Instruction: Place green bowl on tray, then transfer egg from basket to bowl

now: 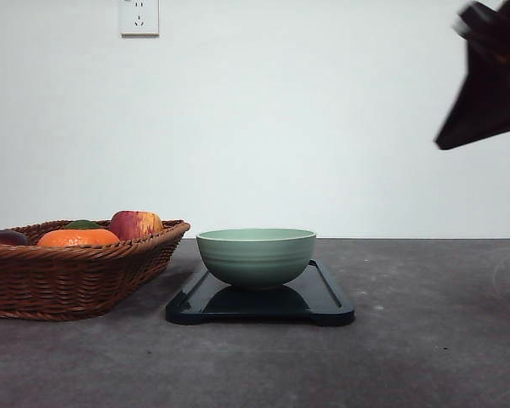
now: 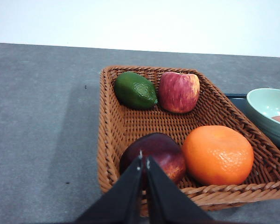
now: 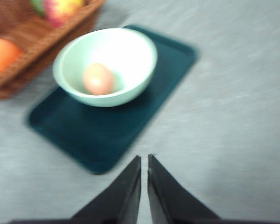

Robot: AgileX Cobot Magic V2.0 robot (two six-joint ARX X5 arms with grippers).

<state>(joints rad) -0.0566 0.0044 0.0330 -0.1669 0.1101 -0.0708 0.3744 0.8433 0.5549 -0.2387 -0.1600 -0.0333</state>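
As seen across the front and the two wrist views, from left to right, the scene is labelled as follows.

Basket point(image 1: 72, 272): set at the left of the table, just beside the tray's left end; an orange point(image 2: 218, 155), a red apple point(image 2: 178, 91), a green fruit point(image 2: 135, 90) and a dark red fruit point(image 2: 154, 156) are held in it. No egg is seen among them.

Left gripper point(image 2: 143, 161): viewed from its own wrist camera above the basket's near rim; the fingers are brought together with only a thin slit between the tips, and nothing is gripped.

Tray point(image 1: 331, 302): laid flat at the table's centre, its long axis running away from the robot.

Green bowl point(image 1: 256, 255): stood upright on the tray, toward the basket end.

Egg point(image 3: 98, 78): lying inside the green bowl, slightly off centre; the right wrist view is blurred, so finer detail cannot be given.

Right gripper point(image 3: 144, 163): fingers all but closed, empty, pointing toward the tray's near corner; the bowl and egg lie ahead of it and toward the basket side. In the front view it is seen raised high at the right.

Task status: both steps are judged complete, bowl on tray and egg in bowl.

Deciding relation: the bowl is judged nearer the raised right arm than the left arm, so only a clear withdrawal appears to be required.
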